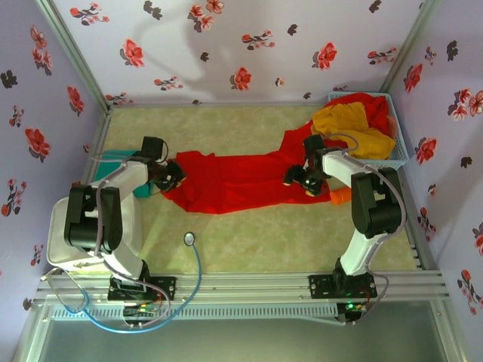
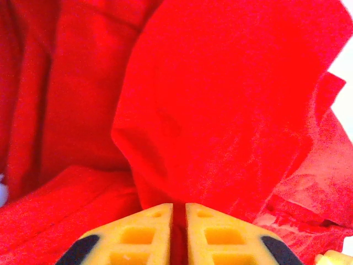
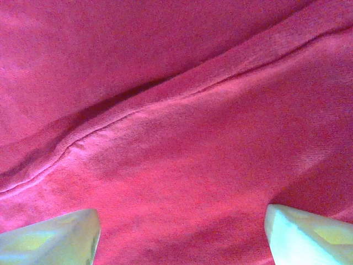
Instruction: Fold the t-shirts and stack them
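The red t-shirt (image 1: 234,181), stretched across the tabletop (image 1: 249,249), is clamped at its 9 o'clock end by the left pincer (image 1: 167,177), while the right pincer (image 1: 306,181) is held apart over its 3 o'clock end, so the cloth could be dragged askew and bunched if pulled from one side alone.

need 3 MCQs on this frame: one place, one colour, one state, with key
1. Where does the basket stand? A) near left B) table centre C) far right corner
2. What colour is the top shirt in the basket? A) mustard-yellow B) teal C) white
3. How do the jaws of the left gripper stand? A) wide open over bare table B) closed on the red t-shirt C) around the basket rim

Key: 1 C, the top view shows it there. 2 A, it is plainly mustard-yellow. 3 B, the left wrist view shows red cloth pinched.
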`<state>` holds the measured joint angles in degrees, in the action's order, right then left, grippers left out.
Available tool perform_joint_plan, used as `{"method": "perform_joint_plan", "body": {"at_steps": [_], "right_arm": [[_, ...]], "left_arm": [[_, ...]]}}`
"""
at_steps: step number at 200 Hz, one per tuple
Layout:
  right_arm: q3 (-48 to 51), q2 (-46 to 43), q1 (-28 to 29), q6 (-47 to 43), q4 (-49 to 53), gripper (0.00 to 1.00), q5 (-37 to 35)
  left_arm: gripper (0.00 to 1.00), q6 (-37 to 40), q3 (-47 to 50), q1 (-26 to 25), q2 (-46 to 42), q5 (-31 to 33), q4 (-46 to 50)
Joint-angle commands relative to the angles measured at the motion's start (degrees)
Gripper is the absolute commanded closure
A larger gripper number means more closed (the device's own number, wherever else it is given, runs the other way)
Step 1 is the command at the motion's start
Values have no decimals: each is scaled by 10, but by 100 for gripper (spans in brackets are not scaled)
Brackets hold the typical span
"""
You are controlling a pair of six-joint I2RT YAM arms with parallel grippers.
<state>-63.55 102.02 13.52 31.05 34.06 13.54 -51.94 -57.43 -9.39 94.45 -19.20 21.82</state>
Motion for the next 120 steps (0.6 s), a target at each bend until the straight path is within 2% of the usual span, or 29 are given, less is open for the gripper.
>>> {"method": "perform_joint_plan", "body": {"at_steps": [1,30,67,93,120], "right_arm": [[10,4,2,-1,-2,22,-3],[9,7,2,1,-6,22,4],[10,4,2,-1,-2,22,3],[13,2,2,-2,-3,22,7],[16,3,2,-1,-7,22,11]], "left_arm": [[81,14,-45,-11,23,12,26],[78,30,-99,-30,70,22,50],[73,86,-161,-57,112,52,131],[67,110,-155,-47,54,108,181],[63,129,-137,-11,-24,111,208]]}}
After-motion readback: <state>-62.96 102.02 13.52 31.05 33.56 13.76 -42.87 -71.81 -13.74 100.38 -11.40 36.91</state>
